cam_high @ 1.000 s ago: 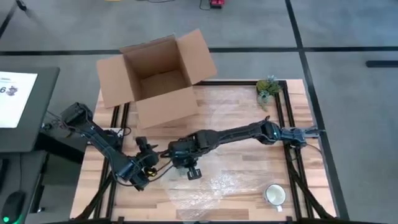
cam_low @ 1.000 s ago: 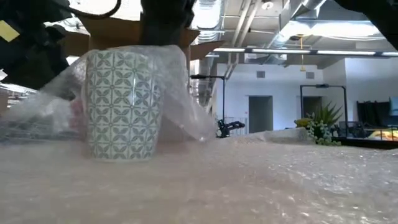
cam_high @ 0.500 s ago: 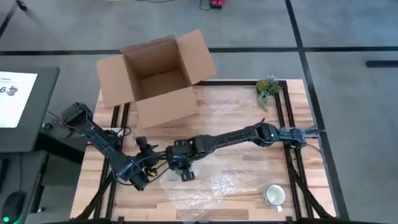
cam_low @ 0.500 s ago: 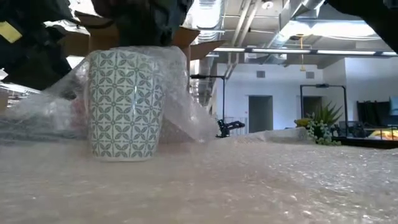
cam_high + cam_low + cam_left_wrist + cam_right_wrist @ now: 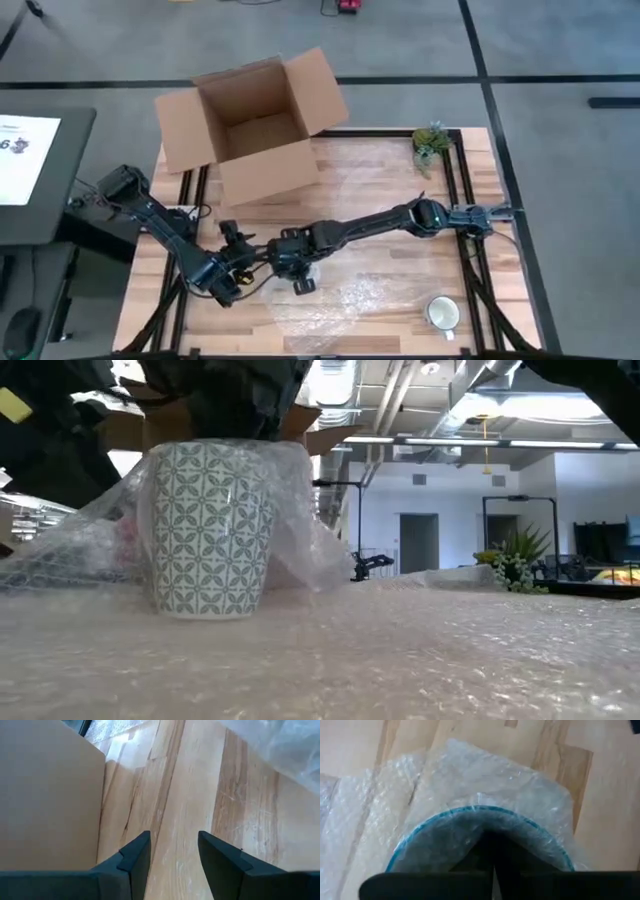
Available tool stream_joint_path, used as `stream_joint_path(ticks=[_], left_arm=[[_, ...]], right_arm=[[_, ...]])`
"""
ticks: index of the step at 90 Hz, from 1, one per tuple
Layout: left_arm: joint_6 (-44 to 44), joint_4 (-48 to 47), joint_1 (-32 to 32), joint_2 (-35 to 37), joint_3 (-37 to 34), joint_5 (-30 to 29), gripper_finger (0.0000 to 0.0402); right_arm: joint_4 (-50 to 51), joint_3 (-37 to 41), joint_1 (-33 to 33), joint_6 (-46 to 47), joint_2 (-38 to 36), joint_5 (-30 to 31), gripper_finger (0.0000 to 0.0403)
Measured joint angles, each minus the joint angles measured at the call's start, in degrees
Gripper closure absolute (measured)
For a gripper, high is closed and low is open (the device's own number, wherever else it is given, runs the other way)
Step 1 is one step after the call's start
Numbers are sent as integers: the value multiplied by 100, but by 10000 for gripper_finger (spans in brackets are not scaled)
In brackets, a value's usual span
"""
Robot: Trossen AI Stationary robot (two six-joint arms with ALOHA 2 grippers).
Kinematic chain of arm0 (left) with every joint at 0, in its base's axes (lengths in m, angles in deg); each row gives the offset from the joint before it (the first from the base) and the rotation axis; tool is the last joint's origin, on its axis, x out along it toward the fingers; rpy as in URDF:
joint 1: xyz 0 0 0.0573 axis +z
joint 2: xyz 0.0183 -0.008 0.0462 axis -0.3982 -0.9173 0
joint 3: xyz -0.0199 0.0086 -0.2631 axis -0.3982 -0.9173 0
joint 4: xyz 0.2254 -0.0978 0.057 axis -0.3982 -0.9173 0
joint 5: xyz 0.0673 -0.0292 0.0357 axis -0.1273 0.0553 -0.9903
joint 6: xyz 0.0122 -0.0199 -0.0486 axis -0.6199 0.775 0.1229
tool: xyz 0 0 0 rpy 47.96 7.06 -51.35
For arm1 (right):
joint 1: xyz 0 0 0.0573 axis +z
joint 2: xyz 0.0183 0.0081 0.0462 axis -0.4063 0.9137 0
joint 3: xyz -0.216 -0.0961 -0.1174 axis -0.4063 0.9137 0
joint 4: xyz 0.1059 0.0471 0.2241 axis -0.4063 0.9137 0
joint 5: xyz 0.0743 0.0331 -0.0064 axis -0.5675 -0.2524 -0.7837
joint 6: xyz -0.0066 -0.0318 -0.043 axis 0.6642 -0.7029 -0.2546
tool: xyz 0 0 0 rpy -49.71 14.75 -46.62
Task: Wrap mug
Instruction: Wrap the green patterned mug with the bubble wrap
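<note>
On the desk (image 5: 390, 170) the patterned mug (image 5: 208, 528) stands upright on bubble wrap (image 5: 400, 650), a fold of wrap draped over its rim. Right hand (image 5: 300, 280) sits over the mug, fingers together, pinching wrap inside the rim. Left hand (image 5: 172, 851) is nearby, fingers apart and empty, beside the box (image 5: 250, 125).

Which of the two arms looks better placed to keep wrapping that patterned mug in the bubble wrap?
The right. Its gripper is at the mug, pushing bubble wrap into the rim. The left gripper is open over bare wood, beside the cardboard box.
</note>
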Motion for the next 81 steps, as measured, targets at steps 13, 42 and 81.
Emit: stream_joint_path(ticks=[13,42,81], left_arm=[[6,-7,-1,1,0,1,258],[70,-65,-35,0,0,1,258],[140,-5,-48,2,0,6,258]], right_arm=[[301,-214,175,-40,-362,73,403],[1650,-109,1190,424,-761,650,403],[-55,2438,2332,1243,-722,431,277]])
